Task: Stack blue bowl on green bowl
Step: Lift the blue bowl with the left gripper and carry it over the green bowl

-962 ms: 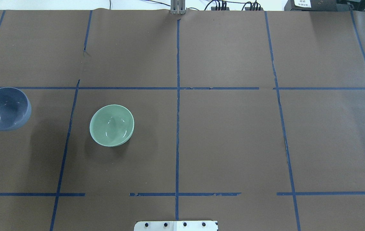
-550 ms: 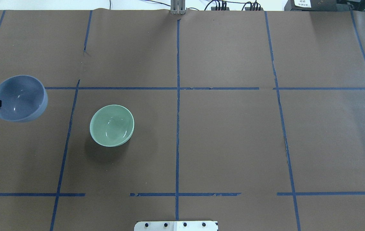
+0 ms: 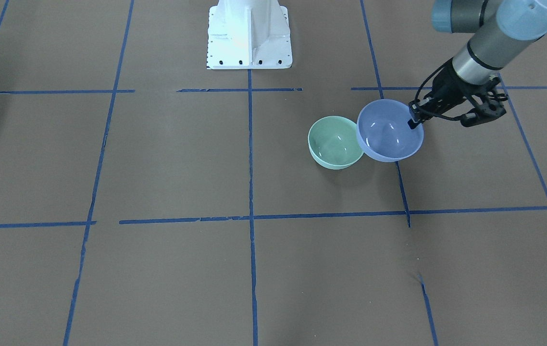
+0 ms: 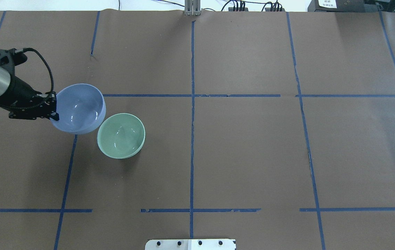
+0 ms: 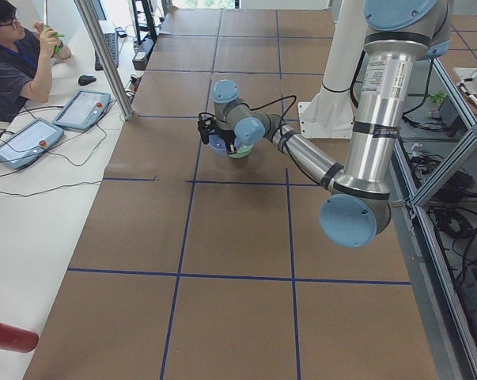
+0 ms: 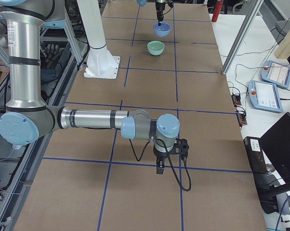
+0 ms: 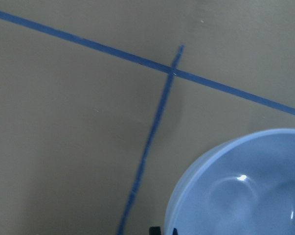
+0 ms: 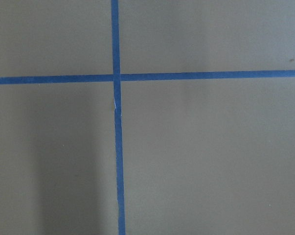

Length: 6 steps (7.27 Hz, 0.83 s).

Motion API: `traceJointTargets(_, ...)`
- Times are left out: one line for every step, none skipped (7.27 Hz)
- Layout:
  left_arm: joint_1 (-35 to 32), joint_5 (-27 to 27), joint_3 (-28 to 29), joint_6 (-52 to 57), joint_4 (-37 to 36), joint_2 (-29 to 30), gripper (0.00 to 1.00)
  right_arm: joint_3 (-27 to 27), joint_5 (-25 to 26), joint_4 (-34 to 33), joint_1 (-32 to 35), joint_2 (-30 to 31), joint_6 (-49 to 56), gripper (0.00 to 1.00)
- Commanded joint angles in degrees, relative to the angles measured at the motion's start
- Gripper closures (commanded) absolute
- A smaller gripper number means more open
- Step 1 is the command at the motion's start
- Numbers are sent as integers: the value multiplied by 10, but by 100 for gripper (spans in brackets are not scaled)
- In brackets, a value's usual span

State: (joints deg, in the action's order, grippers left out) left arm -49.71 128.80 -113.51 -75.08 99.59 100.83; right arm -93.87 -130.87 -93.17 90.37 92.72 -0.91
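Note:
The blue bowl (image 4: 77, 108) hangs tilted above the table, gripped at its rim by my left gripper (image 4: 54, 116), which is shut on it. The bowl's near edge overlaps the edge of the green bowl (image 4: 121, 136) in the overhead view. In the front-facing view the blue bowl (image 3: 389, 130) is beside and slightly over the green bowl (image 3: 333, 142), with the left gripper (image 3: 412, 122) at its rim. The left wrist view shows the blue bowl (image 7: 245, 191) at the lower right. My right gripper (image 6: 160, 167) shows only in the exterior right view, low over the table; it is wide open.
Brown paper with blue tape lines (image 4: 192, 104) covers the table. The robot base (image 3: 249, 36) stands at the near-middle edge. An operator (image 5: 17, 55) sits beyond the far side with tablets (image 5: 24, 142) beside him.
My left arm has carried the blue bowl rightward from the table's far left edge until it is next to the green bowl. The green bowl has not moved.

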Motion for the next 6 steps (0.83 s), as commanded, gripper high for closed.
traceJointTargets(48, -35, 41, -60, 1, 53, 100, 0, 0, 0, 0, 0, 0, 0)
traceJointTargets(58, -36, 49, -62, 3, 53, 100, 0, 0, 0, 0, 0, -1, 0)
traceJointTargets(64, -36, 49, -65, 4, 53, 100, 0, 0, 0, 0, 0, -1, 0)
traceJointTargets(72, -36, 52, -65, 4, 53, 100, 0, 0, 0, 0, 0, 0, 0)
traceJointTargets(81, -36, 58, -65, 5, 53, 100, 0, 0, 0, 1, 0, -1, 0)
traceJointTargets(88, -36, 60, -65, 5, 53, 100, 0, 0, 0, 0, 0, -1, 0)
